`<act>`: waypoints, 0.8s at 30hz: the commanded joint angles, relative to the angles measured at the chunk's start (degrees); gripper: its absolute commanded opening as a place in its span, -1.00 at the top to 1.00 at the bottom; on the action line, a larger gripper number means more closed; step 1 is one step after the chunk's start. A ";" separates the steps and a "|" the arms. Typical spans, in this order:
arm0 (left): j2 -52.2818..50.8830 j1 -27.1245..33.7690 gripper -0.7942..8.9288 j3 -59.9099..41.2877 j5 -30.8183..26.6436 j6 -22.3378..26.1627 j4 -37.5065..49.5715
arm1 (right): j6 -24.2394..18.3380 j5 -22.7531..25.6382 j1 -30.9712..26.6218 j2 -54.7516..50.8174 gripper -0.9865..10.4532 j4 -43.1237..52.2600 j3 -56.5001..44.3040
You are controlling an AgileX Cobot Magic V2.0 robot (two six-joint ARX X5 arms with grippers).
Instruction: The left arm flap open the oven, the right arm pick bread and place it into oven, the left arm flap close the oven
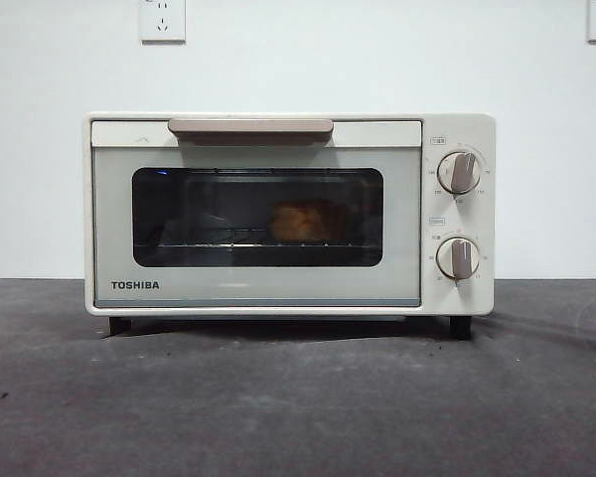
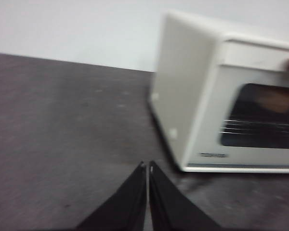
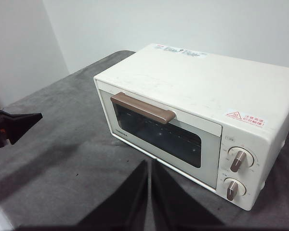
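Note:
The cream-white TOSHIBA oven (image 1: 288,214) stands on the dark table with its door shut and its beige handle (image 1: 250,128) up at the top edge. Through the dark glass the golden-brown bread (image 1: 300,222) rests on the wire rack inside. My left gripper (image 2: 148,165) is shut and empty, low over the table off the oven's (image 2: 221,101) side; this view is blurred. My right gripper (image 3: 149,163) is shut and empty, raised in front of the oven (image 3: 197,110). The left gripper (image 3: 19,122) also shows as a black tip at that view's edge.
The oven's two beige knobs (image 1: 461,172) sit on its right panel. A dark grey cloth (image 1: 298,397) covers the table. Behind it is a white wall with two sockets (image 1: 162,20). No arm appears in the front view.

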 commanded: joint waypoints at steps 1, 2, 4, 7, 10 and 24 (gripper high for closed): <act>-1.18 0.68 0.79 -1.20 -2.43 -0.94 1.11 | -0.57 0.02 0.52 0.11 0.82 0.63 0.72; -1.53 0.85 0.79 -1.42 -3.30 -0.81 0.31 | -0.57 0.02 0.52 0.11 0.82 0.63 0.72; -1.46 0.94 0.79 -1.42 -5.35 -0.70 -1.81 | -0.57 0.02 0.52 0.11 0.82 0.63 0.72; -1.46 0.94 0.79 -1.42 -7.61 -0.52 -5.03 | -0.57 0.04 0.52 0.11 0.82 0.66 0.72; -1.46 0.94 0.79 -1.42 -9.51 0.87 -6.10 | -0.57 0.04 0.52 0.11 0.82 0.63 0.72; -1.46 0.87 0.79 -1.42 -9.60 3.74 -6.05 | -0.57 0.04 0.52 0.11 0.82 0.66 0.72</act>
